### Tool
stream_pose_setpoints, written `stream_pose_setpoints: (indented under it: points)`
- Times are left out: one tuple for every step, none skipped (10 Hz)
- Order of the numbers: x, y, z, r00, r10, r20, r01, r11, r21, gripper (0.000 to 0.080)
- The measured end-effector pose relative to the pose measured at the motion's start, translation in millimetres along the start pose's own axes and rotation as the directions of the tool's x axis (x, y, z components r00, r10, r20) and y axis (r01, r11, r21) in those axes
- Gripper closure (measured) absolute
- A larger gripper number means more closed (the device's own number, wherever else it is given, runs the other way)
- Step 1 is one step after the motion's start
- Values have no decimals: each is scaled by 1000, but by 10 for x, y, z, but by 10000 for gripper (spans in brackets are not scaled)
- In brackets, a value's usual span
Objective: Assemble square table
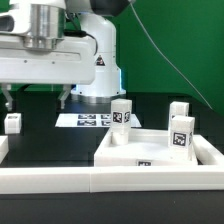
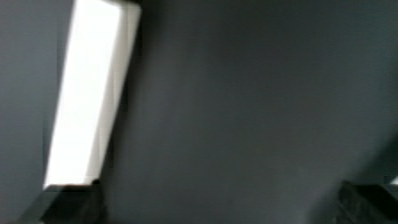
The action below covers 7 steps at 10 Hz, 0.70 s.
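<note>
The white square tabletop slab (image 1: 140, 150) with raised rims lies at the exterior view's right. Two tagged white legs (image 1: 121, 113) (image 1: 181, 133) stand at or on it, and a third (image 1: 180, 110) stands just behind. Another leg (image 1: 13, 122) lies alone on the black surface at the exterior view's left. My gripper (image 1: 36, 98) hangs above the black surface at the left, its jaws spread wide with nothing between them, well apart from the slab. In the wrist view the gripper (image 2: 217, 208) shows only dark fingertips (image 2: 63, 205) at the corners over blurred black surface.
The marker board (image 1: 90, 119) lies flat behind, near the robot base (image 1: 100, 70). A long white rail (image 1: 90, 185) edges the front of the work surface. A blurred white strip (image 2: 98, 90) crosses the wrist view; I cannot tell what it is.
</note>
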<state>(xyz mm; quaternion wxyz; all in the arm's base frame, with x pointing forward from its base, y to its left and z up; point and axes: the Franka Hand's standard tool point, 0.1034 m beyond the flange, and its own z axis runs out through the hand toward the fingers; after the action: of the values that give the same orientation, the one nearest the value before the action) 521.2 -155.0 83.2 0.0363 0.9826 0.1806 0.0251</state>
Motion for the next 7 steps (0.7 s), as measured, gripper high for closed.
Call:
stream_pose_setpoints:
  points:
    - [-145,39,38,1000,13,4,-13,1000,-2,150]
    - [-229,20,71,1000,24,15,-24,1000,6,150]
    - [-262,0,79,1000,23,18,-23,1000,9,150]
    - [-306,-12,93,999,25,23,-26,1000,11,150]
    - [-365,-33,107,999,28,29,-28,1000,14,150]
    - [-464,-58,131,999,34,38,-35,999,22,150]
    - [-616,-72,173,997,50,55,-52,998,33,150]
